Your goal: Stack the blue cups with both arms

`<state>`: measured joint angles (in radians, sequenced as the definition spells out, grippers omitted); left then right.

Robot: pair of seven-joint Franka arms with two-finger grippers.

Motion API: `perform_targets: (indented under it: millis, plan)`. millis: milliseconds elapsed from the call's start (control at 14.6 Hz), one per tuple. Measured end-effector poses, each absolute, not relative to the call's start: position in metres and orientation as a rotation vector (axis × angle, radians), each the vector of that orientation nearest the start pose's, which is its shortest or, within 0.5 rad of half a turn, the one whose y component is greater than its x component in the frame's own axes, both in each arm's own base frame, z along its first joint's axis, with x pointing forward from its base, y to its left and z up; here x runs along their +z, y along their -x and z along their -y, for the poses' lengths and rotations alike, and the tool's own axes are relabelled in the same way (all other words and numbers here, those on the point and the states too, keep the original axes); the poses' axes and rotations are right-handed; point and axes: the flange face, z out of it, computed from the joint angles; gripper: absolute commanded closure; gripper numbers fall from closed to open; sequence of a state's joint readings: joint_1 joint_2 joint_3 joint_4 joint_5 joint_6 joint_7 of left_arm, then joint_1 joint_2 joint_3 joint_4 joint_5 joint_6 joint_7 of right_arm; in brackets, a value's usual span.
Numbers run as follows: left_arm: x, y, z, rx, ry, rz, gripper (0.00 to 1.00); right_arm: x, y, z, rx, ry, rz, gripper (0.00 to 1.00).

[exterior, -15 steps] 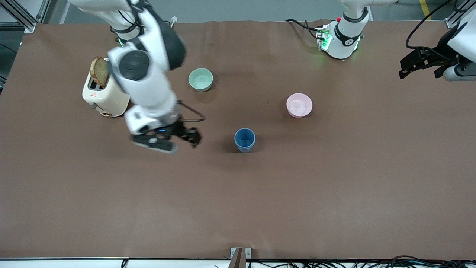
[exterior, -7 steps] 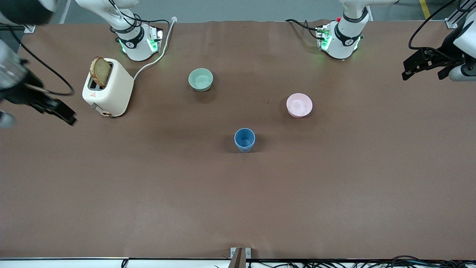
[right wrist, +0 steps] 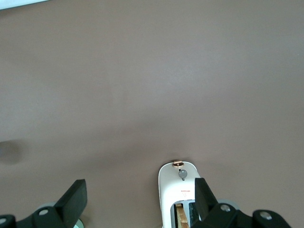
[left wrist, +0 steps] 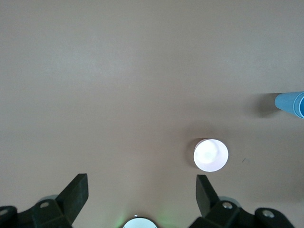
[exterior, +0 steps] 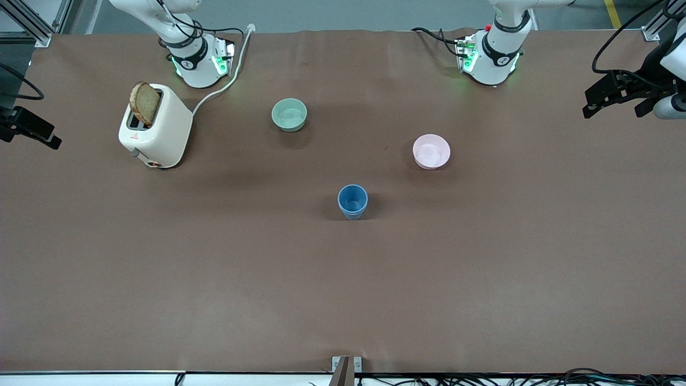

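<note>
One blue cup shape (exterior: 352,201) stands upright in the middle of the table; I cannot tell whether a second blue cup sits inside it. Its side shows at the edge of the left wrist view (left wrist: 290,103). My right gripper (exterior: 45,136) is open and empty, out at the right arm's end of the table, over the table beside the toaster; its fingers (right wrist: 76,197) frame the toaster. My left gripper (exterior: 612,110) is open and empty over the left arm's end of the table, well apart from the cup; its fingers (left wrist: 76,192) stand wide.
A cream toaster (exterior: 158,131) with a bread slice (exterior: 143,103) stands near the right arm's base, also in the right wrist view (right wrist: 179,194). A pale green bowl (exterior: 289,114) and a pink bowl (exterior: 431,151) lie farther from the front camera than the cup.
My right arm has swung away from beside the blue cup out to its own end of the table. My left gripper has drifted slightly farther outward. The cup has not moved.
</note>
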<state>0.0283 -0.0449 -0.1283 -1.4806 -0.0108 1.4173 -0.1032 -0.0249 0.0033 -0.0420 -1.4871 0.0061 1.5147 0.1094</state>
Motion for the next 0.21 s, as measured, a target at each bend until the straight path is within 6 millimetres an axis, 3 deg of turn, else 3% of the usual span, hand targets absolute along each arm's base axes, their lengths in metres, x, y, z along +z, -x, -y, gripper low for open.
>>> perform_targets:
  millis: [206]
  plan:
    - [0.6772,-0.5208,0.0554,0.03,3.145,0.003,0.0,0.6564,-0.5493,0.0326,-0.036,3.124,-0.256,0.0]
